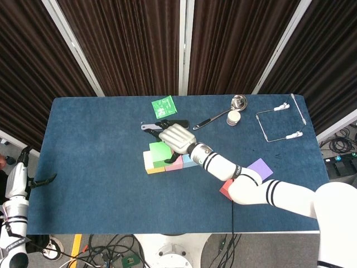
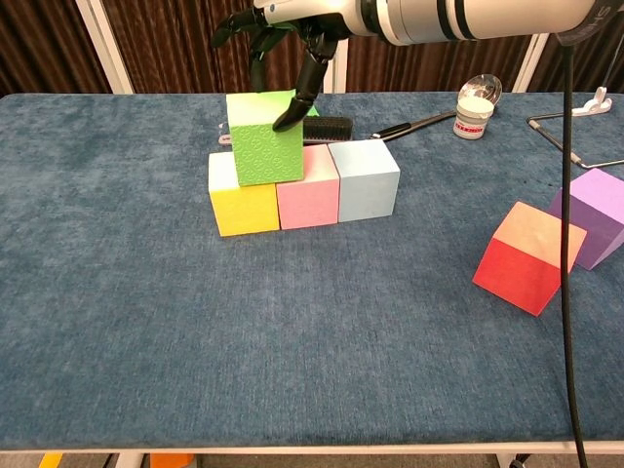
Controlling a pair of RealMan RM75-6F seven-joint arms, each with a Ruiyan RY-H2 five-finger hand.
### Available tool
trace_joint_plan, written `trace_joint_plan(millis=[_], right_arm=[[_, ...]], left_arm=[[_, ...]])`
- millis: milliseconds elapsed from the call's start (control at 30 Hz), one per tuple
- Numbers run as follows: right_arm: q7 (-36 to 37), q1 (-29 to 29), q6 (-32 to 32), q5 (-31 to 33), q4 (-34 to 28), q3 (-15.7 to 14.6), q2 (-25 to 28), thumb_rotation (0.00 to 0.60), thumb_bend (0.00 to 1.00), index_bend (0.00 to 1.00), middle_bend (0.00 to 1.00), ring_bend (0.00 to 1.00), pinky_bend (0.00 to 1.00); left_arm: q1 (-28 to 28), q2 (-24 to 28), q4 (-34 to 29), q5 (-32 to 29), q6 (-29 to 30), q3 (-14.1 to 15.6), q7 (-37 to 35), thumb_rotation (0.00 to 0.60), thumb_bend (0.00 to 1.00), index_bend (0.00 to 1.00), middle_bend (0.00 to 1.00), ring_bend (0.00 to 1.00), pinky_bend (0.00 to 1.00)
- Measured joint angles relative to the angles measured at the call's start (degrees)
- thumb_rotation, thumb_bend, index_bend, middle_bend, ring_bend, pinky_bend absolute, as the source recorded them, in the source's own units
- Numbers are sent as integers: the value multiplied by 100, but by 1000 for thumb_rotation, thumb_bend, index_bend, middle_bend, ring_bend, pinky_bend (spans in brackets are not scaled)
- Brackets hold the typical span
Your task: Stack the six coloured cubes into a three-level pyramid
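The green cube (image 2: 265, 138) sits on the yellow cube (image 2: 242, 200) and overlaps the pink cube (image 2: 307, 190); the light blue cube (image 2: 364, 178) completes that row. My right hand (image 2: 292, 29) grips the green cube from above, one fingertip (image 2: 286, 119) on its top right edge and other fingers down behind it. From the head view the right hand (image 1: 175, 137) covers the green cube's (image 1: 158, 151) far side. A tilted red cube (image 2: 526, 258) leans by the purple cube (image 2: 595, 226) at right. My left hand (image 1: 22, 177) hangs off the table's left edge, holding nothing.
A black comb (image 2: 325, 128) lies just behind the cube row. Farther back are a green packet (image 1: 163, 105), a metal ladle (image 1: 237, 102) and a small white jar (image 2: 473, 112). A wire frame (image 1: 279, 123) lies at the back right.
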Motion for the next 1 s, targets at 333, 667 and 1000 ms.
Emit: trace_joint_plan(millis=[333,667,1000], right_arm=[[-94,20,-13,87,-21,-29,5,600,98,0,353,0,0],[-172,49,-37,184,-22,-48,4,600,98,0,181,0,0],[-248,77,-120,334,-81,-98,58,600,91,0,127,0,0]], left_arm=[[-30,4,19,12,-69,-12,14,600,143,48,0,0,107],[-21,-6,62,19,-120,2,-34,600,143,49,0,0,107],[-16,-11,84,38,-157,19,-53,600,143,50,0,0,107]])
